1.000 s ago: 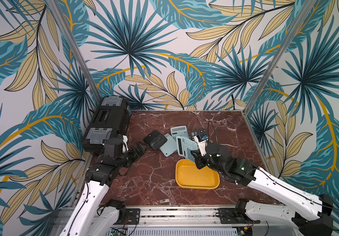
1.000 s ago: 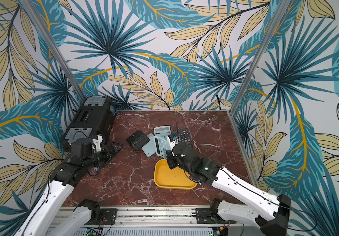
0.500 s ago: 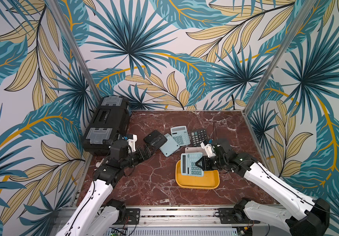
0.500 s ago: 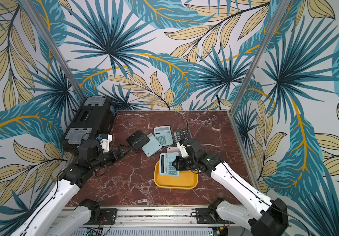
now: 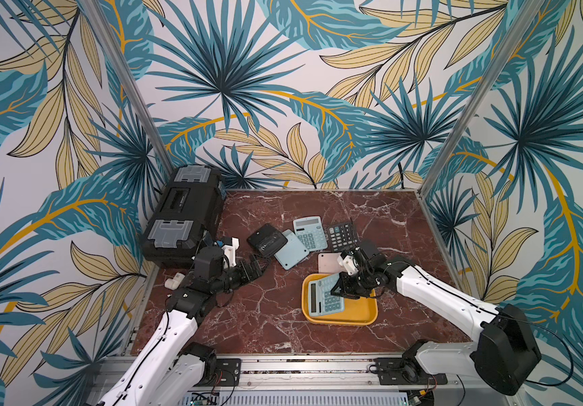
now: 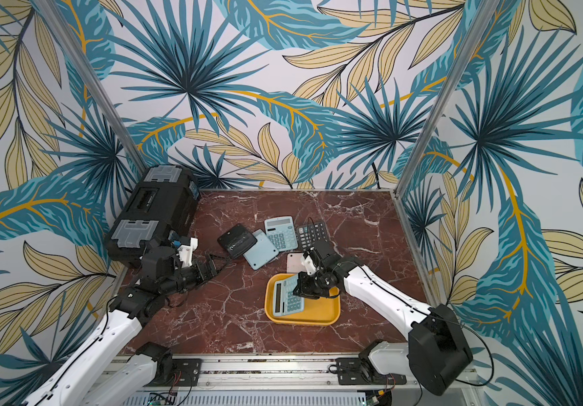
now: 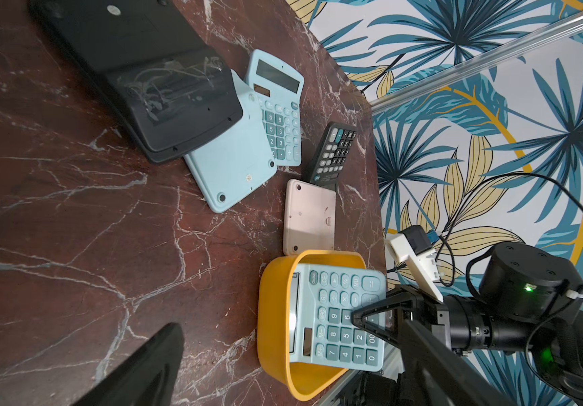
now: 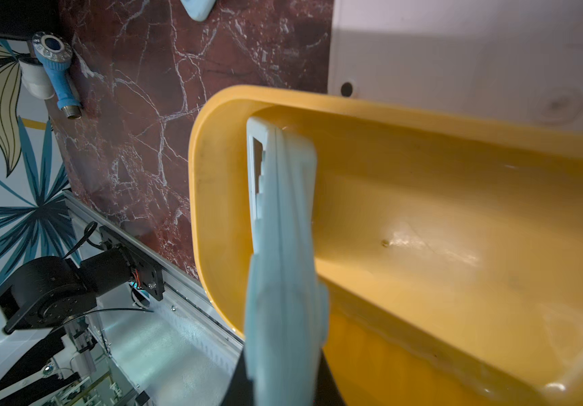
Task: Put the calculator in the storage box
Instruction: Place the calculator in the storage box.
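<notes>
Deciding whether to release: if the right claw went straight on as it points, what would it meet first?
Probably the storage box: the right claw points down into it, shut on the calculator, whose low display end would press the box's wall or floor first. Whether it touches is unclear.

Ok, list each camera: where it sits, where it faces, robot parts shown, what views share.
Top views: high in front, looking down at the table; both arms, left tool, right tool show.
Left wrist: on the left arm, facing across at the storage box; its own finger and the right tool show.
Right wrist: on the right arm, facing into the storage box along the held calculator; its fingers barely show.
Shared: all show calculator, storage box.
</notes>
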You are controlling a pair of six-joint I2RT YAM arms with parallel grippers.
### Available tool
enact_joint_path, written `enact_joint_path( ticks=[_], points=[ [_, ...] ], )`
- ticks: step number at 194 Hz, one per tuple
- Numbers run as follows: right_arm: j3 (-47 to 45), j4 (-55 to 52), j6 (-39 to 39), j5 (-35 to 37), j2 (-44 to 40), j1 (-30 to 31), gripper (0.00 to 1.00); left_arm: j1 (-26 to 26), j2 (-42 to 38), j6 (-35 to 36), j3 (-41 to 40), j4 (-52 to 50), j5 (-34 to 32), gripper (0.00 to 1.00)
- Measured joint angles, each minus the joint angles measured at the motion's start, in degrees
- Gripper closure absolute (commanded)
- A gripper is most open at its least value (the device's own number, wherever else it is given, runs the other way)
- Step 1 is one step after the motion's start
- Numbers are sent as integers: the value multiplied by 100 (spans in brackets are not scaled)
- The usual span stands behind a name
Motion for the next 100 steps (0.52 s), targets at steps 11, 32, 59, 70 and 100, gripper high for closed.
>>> enact_joint_path(
  ticks=[11,32,59,70,100],
  points=[
    [-70,140,85,-109,55,0,100,0,11,-11,-46,63,2,0],
    [-240,531,295,-317,140,2,100,0,74,-50,-131,181,2,0],
    [-433,1001,551,-492,354,33,100,-17,136,-125,-247,378,7,0],
    [-466,1158,643,-535,468,63,100,-35,142,-153,-323,466,7,0],
    [-476,1631,835,-656,723,247,100,-168,184,-247,-546,621,2,0]
  ],
)
